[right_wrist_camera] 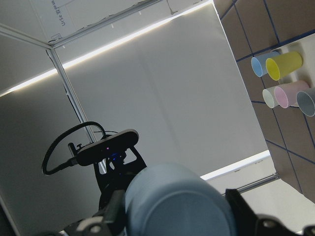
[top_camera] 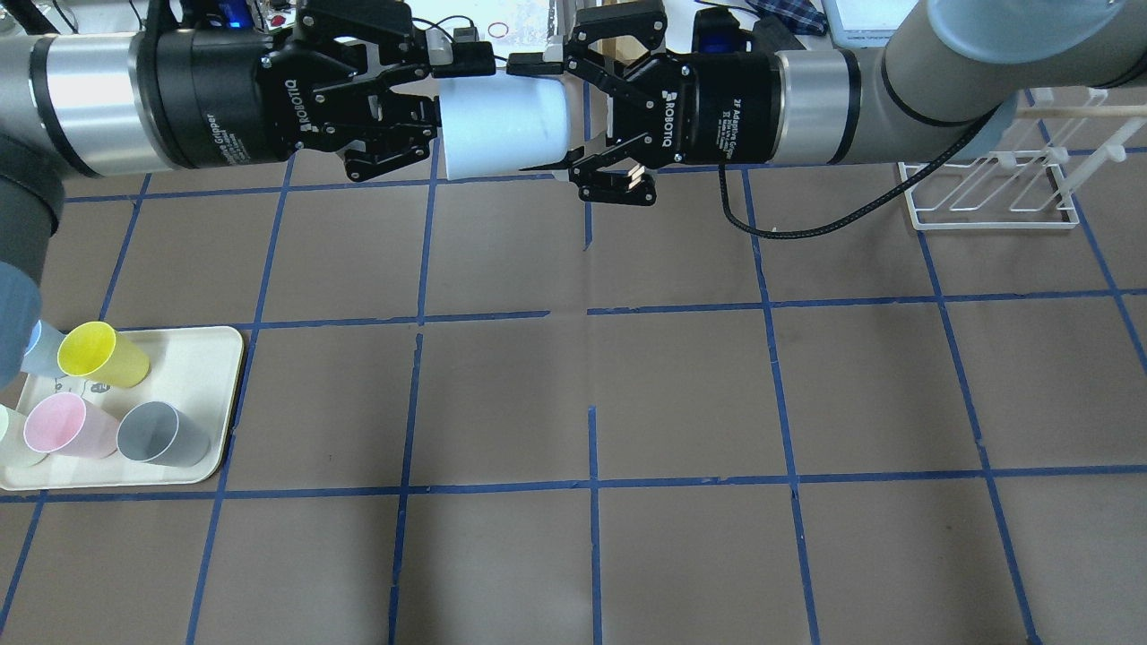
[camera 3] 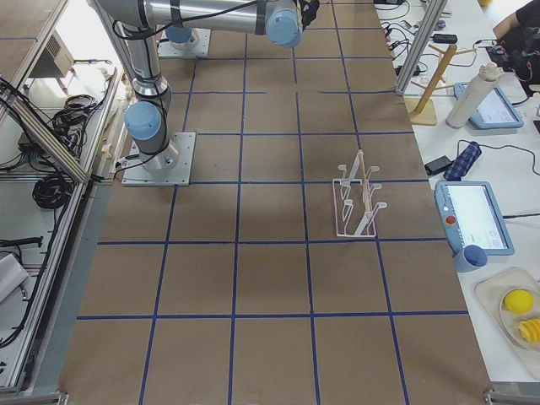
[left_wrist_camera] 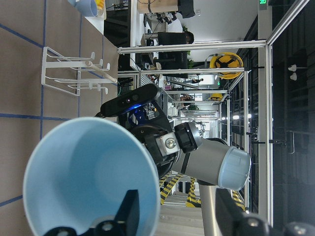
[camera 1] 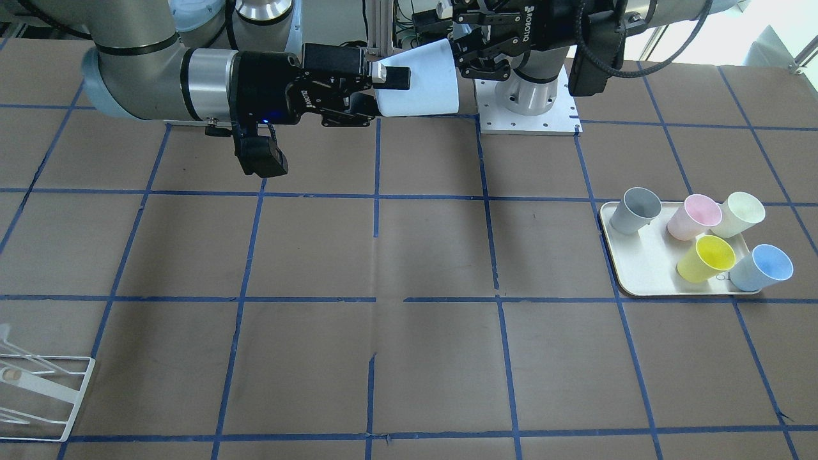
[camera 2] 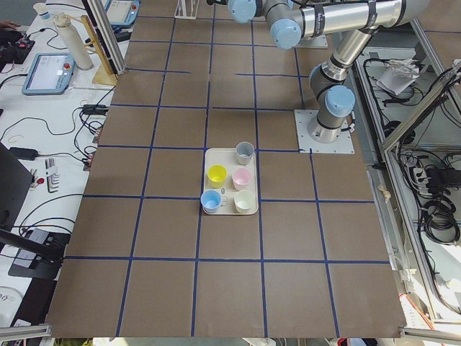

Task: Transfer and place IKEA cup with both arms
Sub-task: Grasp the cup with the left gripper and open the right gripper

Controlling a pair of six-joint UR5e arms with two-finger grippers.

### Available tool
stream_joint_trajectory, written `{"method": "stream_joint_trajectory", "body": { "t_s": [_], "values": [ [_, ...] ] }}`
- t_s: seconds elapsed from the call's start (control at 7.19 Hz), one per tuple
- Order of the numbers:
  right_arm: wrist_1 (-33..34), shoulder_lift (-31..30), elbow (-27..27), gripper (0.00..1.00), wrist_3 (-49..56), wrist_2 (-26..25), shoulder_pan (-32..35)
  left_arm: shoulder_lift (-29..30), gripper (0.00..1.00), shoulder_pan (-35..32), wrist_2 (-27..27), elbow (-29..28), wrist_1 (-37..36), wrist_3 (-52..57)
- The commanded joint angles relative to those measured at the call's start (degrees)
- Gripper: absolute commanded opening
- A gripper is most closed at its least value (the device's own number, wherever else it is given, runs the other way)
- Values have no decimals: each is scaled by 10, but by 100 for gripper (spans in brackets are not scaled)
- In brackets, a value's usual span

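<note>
Honestly, the IKEA cup [top_camera: 502,125] hung sideways above the far middle of the desk [top_camera: 681,385], left hand [top_camera: 448,85] still closing around its rim, right hand [top_camera: 548,115] straddling its base; clamped or not, I couldn't tell. I'd have confirmed the left's grip before the right released.

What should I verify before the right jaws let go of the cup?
1. IKEA cup clear of the table, lying horizontal between both grippers: ok.
2. Left gripper open around the rim, one finger inside the cup: ok.
3. Right gripper straddling the base end: ok.
4. Left jaws firmly closed on the cup: not yet, since they are still closing.
5. Rack upright on the table on the right arm's side: ok.
</note>
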State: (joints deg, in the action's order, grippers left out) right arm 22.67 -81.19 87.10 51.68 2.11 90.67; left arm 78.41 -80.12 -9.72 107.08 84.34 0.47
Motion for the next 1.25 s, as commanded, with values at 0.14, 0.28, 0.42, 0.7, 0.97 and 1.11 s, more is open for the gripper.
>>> {"method": "stream_joint_trajectory", "body": {
  "t_s": [0.14,0.28,0.42,0.7,0.97,1.11],
  "values": [
    [-1,1,0,100,-2,-1,0,-4,0,0,-1,1,0,0],
    [-3,2,0,100,-3,-2,0,-4,0,0,-1,1,0,-1],
    [2,3,0,100,-4,-1,0,-5,0,0,-2,1,1,-3],
    [7,6,-9,100,-8,-1,-13,-8,0,7,-33,-6,0,-34],
    [7,6,-11,100,-15,-12,-52,-8,0,20,-89,-8,-1,-85],
    [7,6,-10,100,-15,-26,-76,-8,0,41,-150,-11,-1,-86]
  ]
}}
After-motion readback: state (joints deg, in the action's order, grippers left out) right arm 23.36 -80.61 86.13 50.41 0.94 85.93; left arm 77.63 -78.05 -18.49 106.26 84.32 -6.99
